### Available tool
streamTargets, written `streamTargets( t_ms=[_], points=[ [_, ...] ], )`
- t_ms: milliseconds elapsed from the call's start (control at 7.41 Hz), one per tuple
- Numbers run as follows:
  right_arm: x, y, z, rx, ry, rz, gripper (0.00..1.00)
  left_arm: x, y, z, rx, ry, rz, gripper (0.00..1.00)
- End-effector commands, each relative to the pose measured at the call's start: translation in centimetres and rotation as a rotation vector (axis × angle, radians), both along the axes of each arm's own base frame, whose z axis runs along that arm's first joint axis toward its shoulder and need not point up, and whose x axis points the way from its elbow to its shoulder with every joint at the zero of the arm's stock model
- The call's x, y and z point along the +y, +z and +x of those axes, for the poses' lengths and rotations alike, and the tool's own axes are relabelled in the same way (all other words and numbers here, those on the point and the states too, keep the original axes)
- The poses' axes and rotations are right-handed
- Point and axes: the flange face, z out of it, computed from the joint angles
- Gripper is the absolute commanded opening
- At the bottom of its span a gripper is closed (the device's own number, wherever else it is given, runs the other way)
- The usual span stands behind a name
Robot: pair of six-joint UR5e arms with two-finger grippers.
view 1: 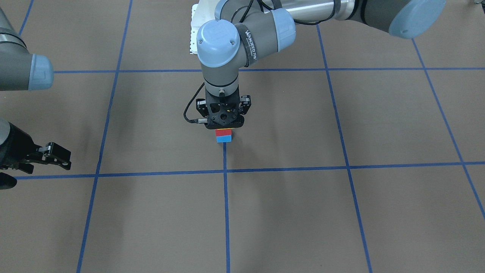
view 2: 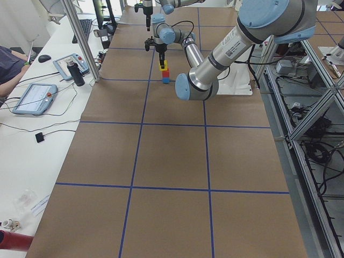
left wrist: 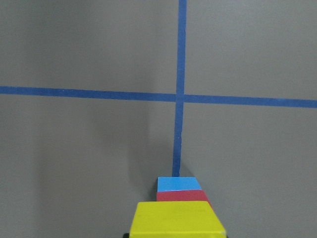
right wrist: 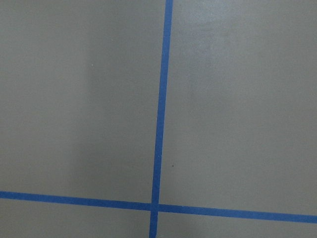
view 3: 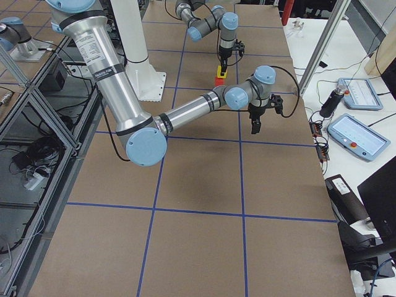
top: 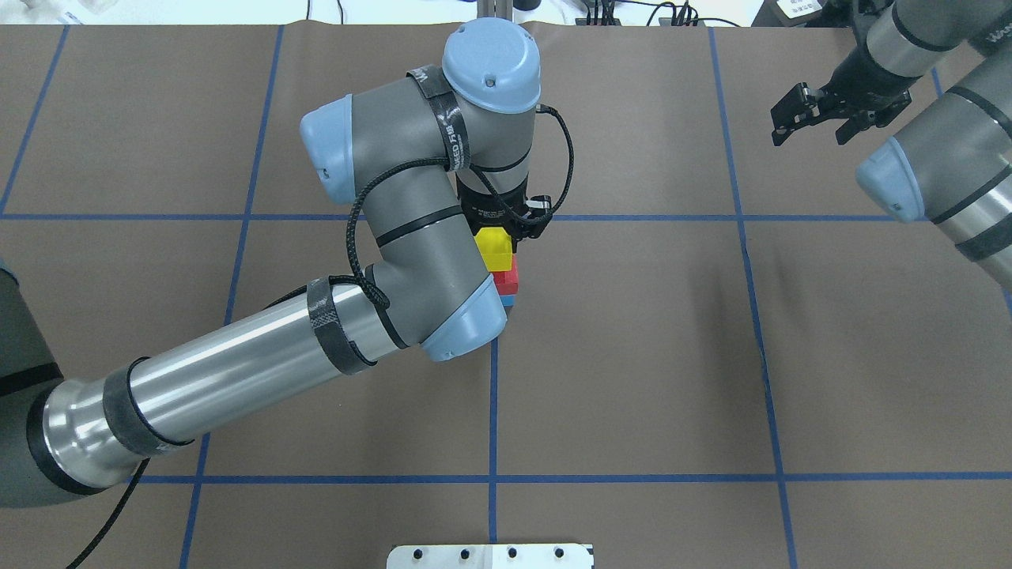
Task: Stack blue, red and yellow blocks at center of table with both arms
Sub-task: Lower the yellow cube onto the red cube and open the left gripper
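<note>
The red and blue blocks stand as one column near the middle of the table [view 1: 341, 212], at the end of a blue tape line [view 1: 226, 159] just short of a tape crossing. The blue block [view 1: 224, 139] sits on the surface, the red block [view 1: 223, 132] on it, and the yellow block [top: 496, 247] is held just above, a little out of line.

The left gripper [view 1: 224, 123] hangs straight down over the column; its body covers the yellow block in the front-facing view. The left wrist view shows the yellow block close at its lower edge with red and blue beneath; the overhead view hides the fingers behind the wrist, but they clamp the yellow block.

The left arm reaches in from the robot's left; in the overhead view its elbow overlaps the column's left side. On the other sides brown surface lies around the column out to the next tape lines.

The right gripper [top: 810, 130] hovers well apart, toward the far right part of the table in the overhead view, fingers spread wide with nothing between them; its wrist view takes in only table and a tape crossing.

The white base plate [top: 490, 555] lies at the robot-side edge; along the operators' edge a bench holds a pendant [view 2: 35, 97], near a person's sleeve [view 2: 9, 58].
</note>
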Motion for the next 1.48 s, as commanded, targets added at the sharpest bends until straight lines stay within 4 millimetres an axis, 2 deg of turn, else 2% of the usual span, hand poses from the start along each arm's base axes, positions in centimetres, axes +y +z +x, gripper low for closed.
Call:
streamTargets(
  t_ms=[0, 540, 810, 1349],
  points=[
    [0.1, 0.2, 0.0, 0.001, -0.001, -0.003, 0.99, 0.3, -0.1, 0.3, 0.000, -0.003, -0.008, 0.00],
    [0.1, 0.4, 0.0, 0.002, -0.001, -0.005, 0.99, 0.3, -0.1, 0.4, 0.008, -0.006, -0.007, 0.00],
    [0.1, 0.4, 0.0, 0.003, 0.000, -0.005, 0.99, 0.1, 0.9, 1.6, 0.013, 0.002, -0.004, 0.00],
    [0.1, 0.2, 0.0, 0.001, -0.001, -0.003, 0.99, 0.1, 1.4, 1.5, 0.007, 0.004, -0.014, 0.00]
  ],
)
